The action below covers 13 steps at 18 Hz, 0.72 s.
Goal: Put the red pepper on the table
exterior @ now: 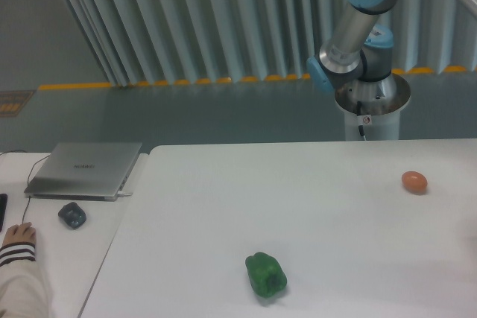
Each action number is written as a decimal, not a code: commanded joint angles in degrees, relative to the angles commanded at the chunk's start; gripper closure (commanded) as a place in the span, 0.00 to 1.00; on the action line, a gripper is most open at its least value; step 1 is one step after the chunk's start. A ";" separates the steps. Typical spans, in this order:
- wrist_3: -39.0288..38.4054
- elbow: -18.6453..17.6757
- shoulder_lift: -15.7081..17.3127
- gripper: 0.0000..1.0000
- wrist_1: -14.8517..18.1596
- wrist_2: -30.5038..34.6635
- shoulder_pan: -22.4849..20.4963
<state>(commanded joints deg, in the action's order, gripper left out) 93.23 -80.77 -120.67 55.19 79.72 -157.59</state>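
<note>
The red pepper is not visible anywhere in the frame, and neither is the gripper. Only the arm's upper links (pixel 358 27) show, rising from the base pedestal (pixel 370 109) at the far right and running out of view past the top right corner. The gripper is open, not clenched on the pepper, though that cannot be told from this view.

Judgement: the arm's reach toward the off-frame right suggests the working end, and likely the pepper, sit beyond the right edge. That cannot be confirmed here.

On the counter (pixel 223 199), a large white top with a rounded far-left corner:
- green bell pepper (pixel 266 275), near centre, lying on its side, well apart from everything else.
- small orange egg-shaped object (pixel 414 182), far right, resting alone.

Both are distractors. They are widely spaced, which leaves a broad bare stretch between them, probably the intended set-down zone.

To the left, a separate narrower desk (pixel 97 243) carries a closed grey laptop (pixel 86 169), placed near the far edge, and a dark mouse (pixel 72 214) just near of it. A person's hand (pixel 18 236) in a striped sleeve rests at the near left corner, away from the robot's reach.

Task progress: placement not yet evident, as no red pepper rests on the counter in view. The next move calls for lowering the open gripper to grasp the pepper out of view, clear of both distractors.
</note>
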 joint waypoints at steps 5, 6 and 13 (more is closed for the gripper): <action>1.87 -1.41 0.00 0.00 -0.26 0.00 -0.35; 1.61 -1.15 -0.09 0.00 -0.26 0.09 -0.35; -5.42 0.00 0.00 0.00 0.18 -1.57 -0.26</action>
<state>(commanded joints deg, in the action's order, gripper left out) 87.82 -80.77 -120.67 55.37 78.14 -157.85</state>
